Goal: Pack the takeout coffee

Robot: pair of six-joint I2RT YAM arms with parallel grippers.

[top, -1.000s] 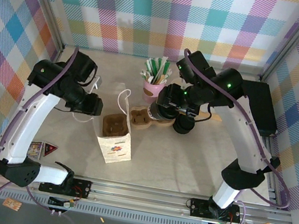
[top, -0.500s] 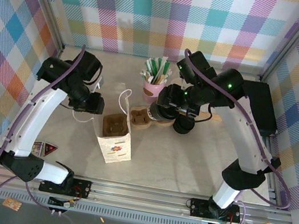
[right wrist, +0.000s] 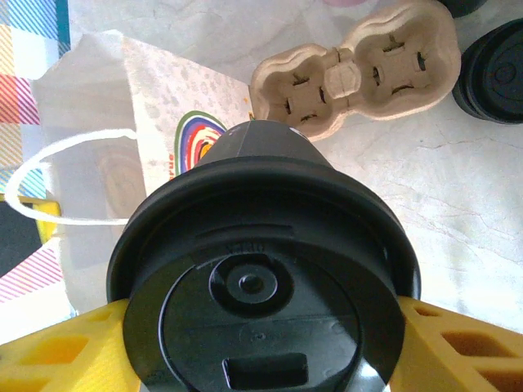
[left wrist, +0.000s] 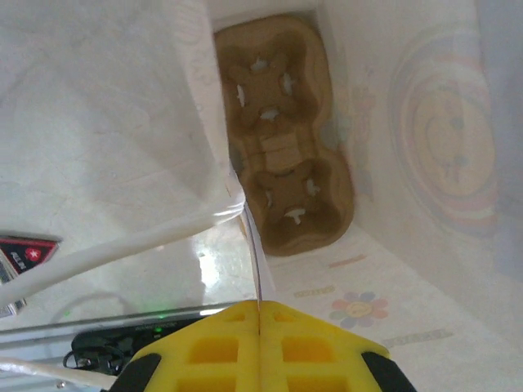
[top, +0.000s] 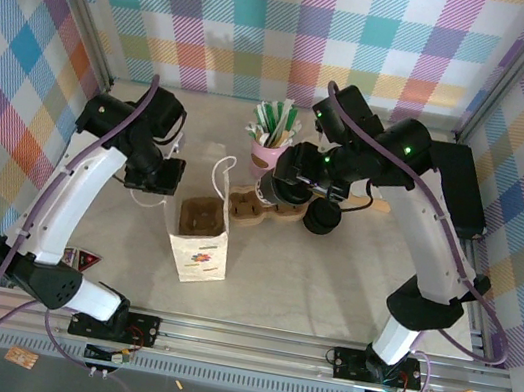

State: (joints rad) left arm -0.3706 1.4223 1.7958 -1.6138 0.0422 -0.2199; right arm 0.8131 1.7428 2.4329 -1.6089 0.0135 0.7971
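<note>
The takeout coffee (right wrist: 261, 302), a paper cup under a round black lid, sits between my right gripper's (right wrist: 261, 347) yellow fingers (right wrist: 57, 359), which are shut on it. In the top view the coffee (top: 270, 195) hangs over the table just right of the white paper bag (top: 201, 241). My left gripper (left wrist: 259, 314) is shut on the thin upper edge of the bag (left wrist: 409, 163), at the bag's left side (top: 166, 177). A brown cup carrier (left wrist: 282, 180) lies at the bottom of the bag.
A second brown cup carrier (top: 255, 207) lies on the table beside the bag. A stack of black lids (top: 322, 217) stands to its right. A pink cup of stirrers (top: 271, 147) is behind. The bag's white handle (left wrist: 106, 253) loops outward.
My left gripper has closed on the bag's edge after shifting a little toward the back. The right gripper with the coffee has barely moved.
</note>
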